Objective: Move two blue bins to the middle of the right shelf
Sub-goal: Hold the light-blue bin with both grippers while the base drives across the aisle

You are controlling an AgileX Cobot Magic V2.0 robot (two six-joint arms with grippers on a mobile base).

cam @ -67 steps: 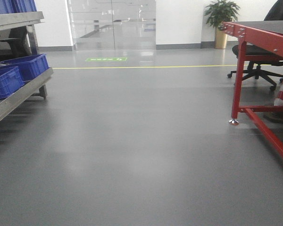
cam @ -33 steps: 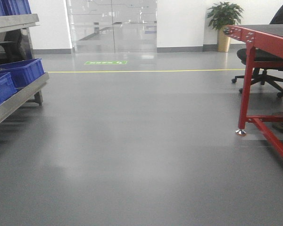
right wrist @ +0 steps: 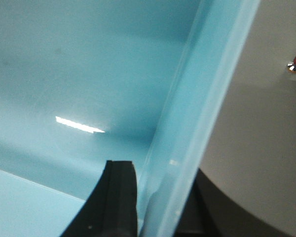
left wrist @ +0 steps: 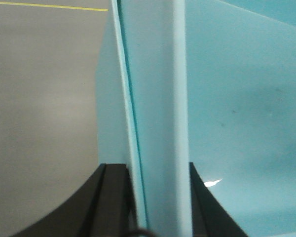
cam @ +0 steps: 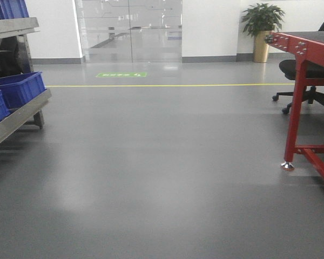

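Bin rim [left wrist: 155,98] — between left tool [left wrist: 158,173] jaws

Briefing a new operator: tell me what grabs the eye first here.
The red table frame at right and the dark blue bins on the metal shelf at left flank the grey floor. In the wrist views, the left tool and right tool each clamp a pale blue bin wall.
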